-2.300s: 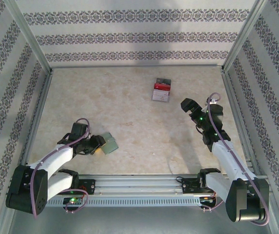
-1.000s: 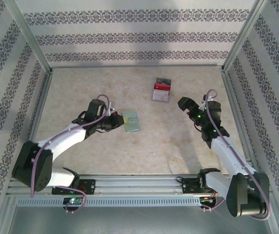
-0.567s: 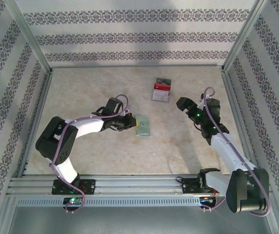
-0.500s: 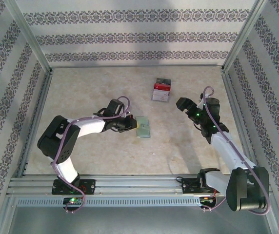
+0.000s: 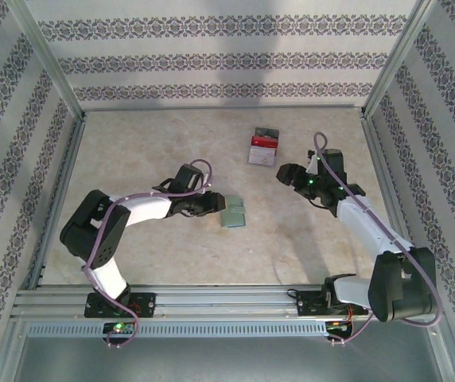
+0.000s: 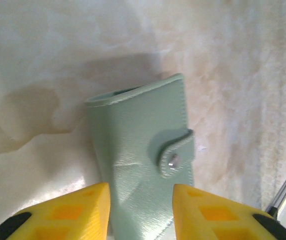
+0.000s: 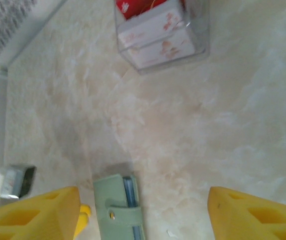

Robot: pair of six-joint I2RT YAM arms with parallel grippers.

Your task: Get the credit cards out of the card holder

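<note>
The card holder [image 6: 138,165] lies shut and flat on the surface [image 5: 132,151], its pale green outside facing up. Its long axis runs across the way my left claw [image 6: 140,192] points, the far short end pointing away from me. My yellow fingers [image 6: 83,205] stand open close by it. The snap tab [image 6: 175,150] wraps over the holder's right long edge, where blue-grey layers show in the right wrist view. To the right of the holder my right claw [image 7: 143,195] hangs spread wide with nothing between its fingers. Beyond the holder, well apart from it, sits a clear box [image 7: 160,35] of red and white cards; bare surface lies between them.
</note>
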